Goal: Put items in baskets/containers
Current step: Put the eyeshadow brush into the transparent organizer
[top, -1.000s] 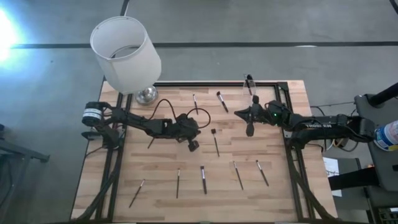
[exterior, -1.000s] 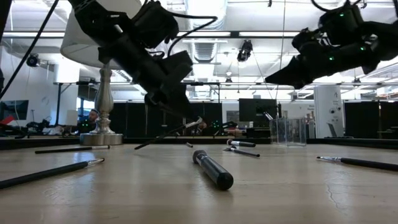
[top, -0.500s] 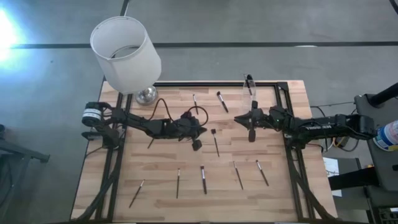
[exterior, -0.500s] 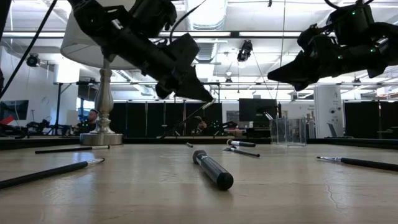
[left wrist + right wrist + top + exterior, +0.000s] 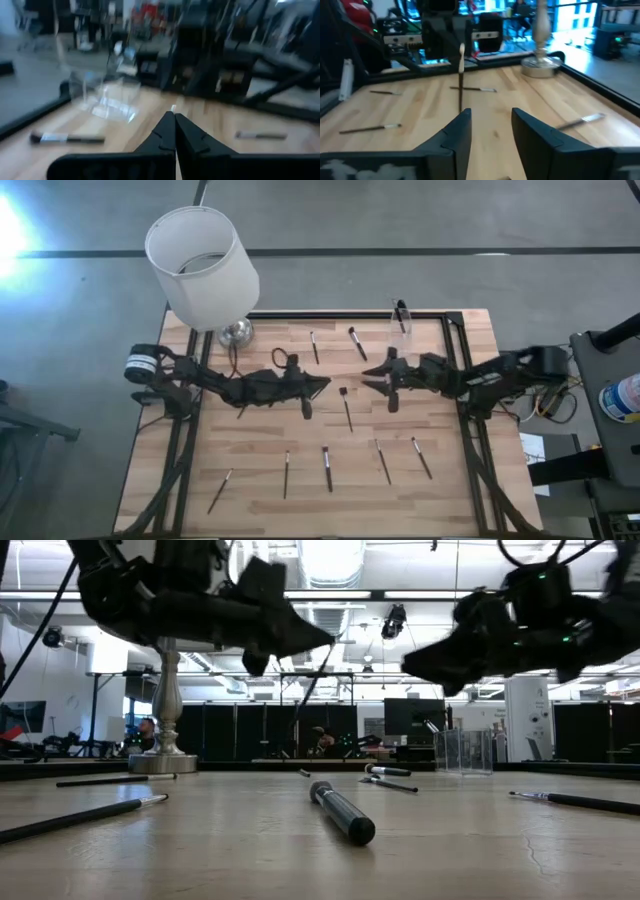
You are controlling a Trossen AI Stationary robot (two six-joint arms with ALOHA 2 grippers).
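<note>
- Hovering above the middle of the table, the left gripper (image 5: 322,383) points toward the right gripper (image 5: 366,377), and the two tips sit near each other with a gap between them.
- Left wrist view: the left gripper's fingers (image 5: 165,131) are pressed tight together.
- They are clenched on a thin brush (image 5: 461,75), which hangs roughly upright below the tips, clear of the table.
- The right gripper's fingers (image 5: 462,125) are spread apart with nothing between them; the held brush stands in the air just ahead of the gap.
- The clear cup (image 5: 400,326) stands upright behind the right gripper, toward the table's far edge, with at least one dark-tipped brush in it.
- Two brushes (image 5: 314,346) (image 5: 356,342) lie flat beyond the gap between the grippers, on the far side.
- One brush (image 5: 346,408) lies on the wood just on the near side of that gap.
- A row of five more (image 5: 327,468) lies well apart from both grippers, along the near edge of the table (image 5: 260,440).
- The white lampshade (image 5: 200,265) stands behind the left arm at the far corner.
</note>
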